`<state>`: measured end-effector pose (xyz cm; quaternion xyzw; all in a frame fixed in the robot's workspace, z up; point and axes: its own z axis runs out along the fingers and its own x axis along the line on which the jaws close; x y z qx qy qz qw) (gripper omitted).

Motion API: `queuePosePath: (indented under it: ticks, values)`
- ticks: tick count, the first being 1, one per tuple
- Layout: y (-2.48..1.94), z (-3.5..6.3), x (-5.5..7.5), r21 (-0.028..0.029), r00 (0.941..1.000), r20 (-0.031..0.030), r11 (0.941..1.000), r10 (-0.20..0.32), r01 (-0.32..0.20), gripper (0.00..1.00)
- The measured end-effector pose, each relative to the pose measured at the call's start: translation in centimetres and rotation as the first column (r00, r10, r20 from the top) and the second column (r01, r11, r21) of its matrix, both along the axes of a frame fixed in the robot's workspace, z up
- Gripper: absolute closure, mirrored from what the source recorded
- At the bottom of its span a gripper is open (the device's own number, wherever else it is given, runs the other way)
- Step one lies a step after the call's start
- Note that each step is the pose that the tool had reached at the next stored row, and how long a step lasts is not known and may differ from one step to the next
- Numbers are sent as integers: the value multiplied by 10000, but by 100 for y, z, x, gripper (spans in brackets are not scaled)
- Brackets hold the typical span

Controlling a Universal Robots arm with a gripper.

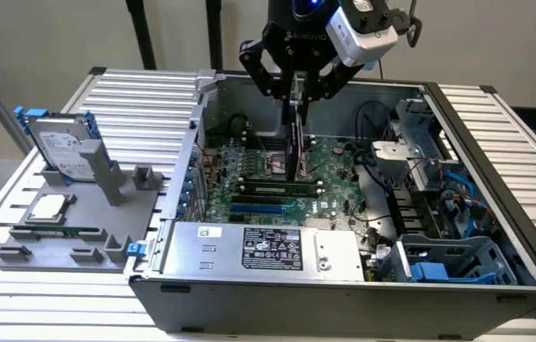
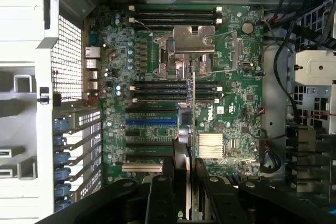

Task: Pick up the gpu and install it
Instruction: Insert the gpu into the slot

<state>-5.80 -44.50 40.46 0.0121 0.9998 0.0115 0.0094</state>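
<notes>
hand (image 1: 296,92) housing: "ROBOTIQ" in white | motherboard (image 2: 236,85): white "DELL" logo, printed sideways | power supply label (image 1: 273,249): print too small to read

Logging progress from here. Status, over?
Gripper shut on gpu, which hangs upright over motherboard inside open case. Not seated. No cable or loose part seen under it.

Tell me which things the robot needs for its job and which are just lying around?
For the job: the gripper, shut on the gpu; the motherboard in the open computer case.
Just lying about: the hard drive, the processor chip and the memory stick on the gray tray.
</notes>
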Motion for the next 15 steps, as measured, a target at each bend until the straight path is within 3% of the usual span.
queuePosePath:
  ticks: [8, 11, 15]
  values:
    - [1, -4, 0, 3, 10000, -1, 10000, 58, -58, 100]
    - [2, -14, 0, 3, 9983, 0, 9983, 587, -587, 100]
    - [1, -27, 0, 1, 9913, 0, 9913, 1318, -1318, 100]
